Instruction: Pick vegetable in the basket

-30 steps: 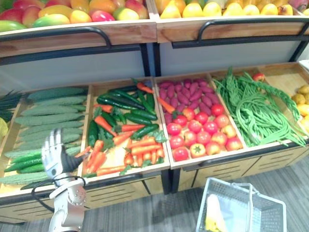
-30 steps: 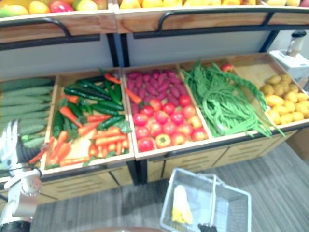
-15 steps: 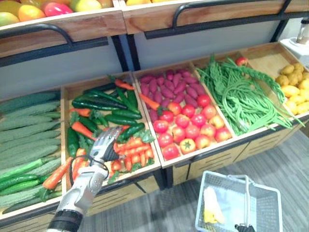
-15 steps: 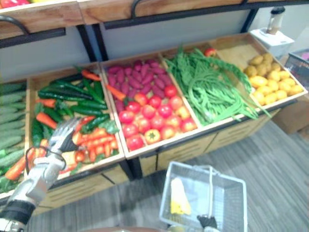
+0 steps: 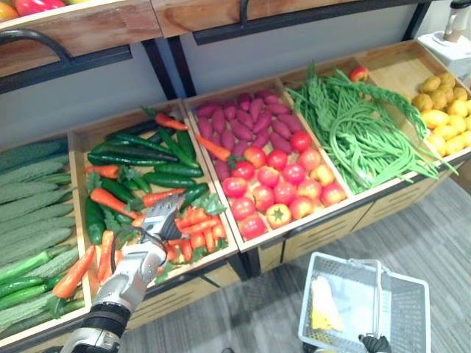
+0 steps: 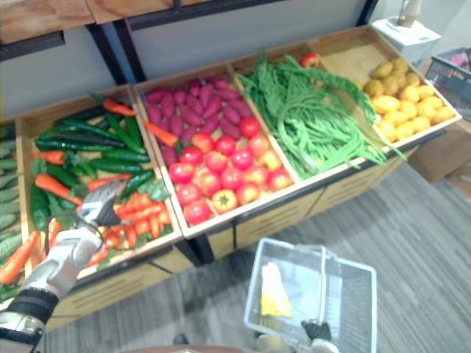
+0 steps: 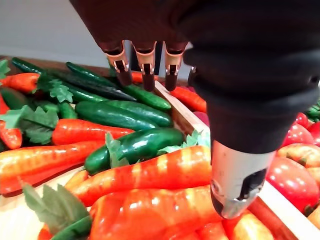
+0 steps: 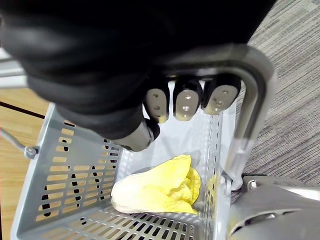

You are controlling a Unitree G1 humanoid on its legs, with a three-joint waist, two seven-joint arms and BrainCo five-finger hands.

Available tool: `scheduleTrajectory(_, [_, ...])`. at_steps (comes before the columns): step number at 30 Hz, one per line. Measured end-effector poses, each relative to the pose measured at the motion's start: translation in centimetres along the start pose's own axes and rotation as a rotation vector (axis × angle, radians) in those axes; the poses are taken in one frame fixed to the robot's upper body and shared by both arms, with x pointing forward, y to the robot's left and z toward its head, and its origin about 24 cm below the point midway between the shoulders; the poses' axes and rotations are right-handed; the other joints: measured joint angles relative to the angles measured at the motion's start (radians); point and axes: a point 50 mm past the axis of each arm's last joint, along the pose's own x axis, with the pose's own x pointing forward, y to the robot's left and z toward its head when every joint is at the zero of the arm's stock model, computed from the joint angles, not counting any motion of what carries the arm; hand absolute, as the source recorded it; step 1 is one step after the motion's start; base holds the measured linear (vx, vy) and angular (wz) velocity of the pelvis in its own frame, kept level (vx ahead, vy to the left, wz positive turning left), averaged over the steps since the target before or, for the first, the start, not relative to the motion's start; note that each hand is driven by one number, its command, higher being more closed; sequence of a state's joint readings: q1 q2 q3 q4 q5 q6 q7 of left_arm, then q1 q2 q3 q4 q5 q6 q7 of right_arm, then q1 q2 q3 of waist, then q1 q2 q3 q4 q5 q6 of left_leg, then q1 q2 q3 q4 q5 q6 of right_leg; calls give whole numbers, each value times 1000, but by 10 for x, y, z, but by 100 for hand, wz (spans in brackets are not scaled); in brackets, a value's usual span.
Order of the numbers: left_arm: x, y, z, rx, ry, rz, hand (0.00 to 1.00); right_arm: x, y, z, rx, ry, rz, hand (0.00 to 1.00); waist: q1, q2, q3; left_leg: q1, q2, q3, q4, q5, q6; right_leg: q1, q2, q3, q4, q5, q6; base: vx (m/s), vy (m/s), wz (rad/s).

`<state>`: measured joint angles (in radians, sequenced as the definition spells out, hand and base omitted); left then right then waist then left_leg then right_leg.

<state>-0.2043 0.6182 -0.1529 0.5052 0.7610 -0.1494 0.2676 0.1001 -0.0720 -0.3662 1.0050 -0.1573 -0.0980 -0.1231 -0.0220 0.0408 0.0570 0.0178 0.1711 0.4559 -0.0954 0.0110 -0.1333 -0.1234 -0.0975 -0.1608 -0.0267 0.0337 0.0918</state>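
Carrots [image 5: 197,222] lie heaped directly under the left hand [image 5: 163,218]. The basket [image 5: 416,312] hangs well apart from it, its handle gripped in the curled right hand [image 8: 186,104], so the left is judged nearer. Left hand is empty, fingers [image 7: 145,70] straight. The nearest carrot [image 7: 150,175] lies crosswise below the palm, between fingers and thumb.

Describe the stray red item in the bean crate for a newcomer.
On the lower shelf, find the crate of long green beans, right of the tomatoes. At its back edge sits one small round red fruit, the only red thing among green strands.
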Motion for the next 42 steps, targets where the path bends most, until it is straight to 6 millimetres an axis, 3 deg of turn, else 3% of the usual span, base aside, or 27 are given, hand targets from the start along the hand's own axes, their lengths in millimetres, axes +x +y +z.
scheduleTrajectory(6, [0, -5, -10, 10, 56, -34, 0, 2, -1, 8, 6, -17, -5, 100, 1, 3, 10, -21, -1, 1, 0, 0, 0, -34, -1, 5, 22, 0, 0, -29, -34, -1])
scheduleTrajectory(20, [10, 1, -7, 15, 56, -21, 0, 6, -1, 23, 20, -58, -13, 100, 6, 5, 58, -51, -3, 17, 0, 1, 1, -85, -3, 21, 44, 0, 0, -2, -34, -3])
scheduleTrajectory(21, [11, 2, -8, 15, 59, -21, 100, 7, 0, 25, 21, -62, -12, 100, 6, 5, 62, -52, -3, 21, 0, 1, 1, -88, -3, 23, 45, 0, 0, 6, -20, -9])
scheduleTrajectory(29, [22, 8, -1, 23, 52, 2, 100, 8, 1, 33, 25, -88, -13, 100, 7, 6, 78, -71, -1, 44, 0, 0, 0, -130, -3, 46, 65, -1, 0, 2, -36, -8])
scheduleTrajectory(36, [21, 4, -7, 26, 79, -19, 100, 8, 1, 34, 24, -89, -18, 100, 25, 0, 90, -63, 0, 67, 1, -7, 0, -135, -1, 66, 68, -1, 0, 11, -32, -8])
scheduleTrajectory(42, [17, 2, -17, 20, 128, -29, 100, 9, 1, 36, 21, -90, -16, 100, 27, -6, 94, -53, 8, 107, 70, -51, 2, -132, -2, 111, 83, 0, 0, 5, -21, -21])
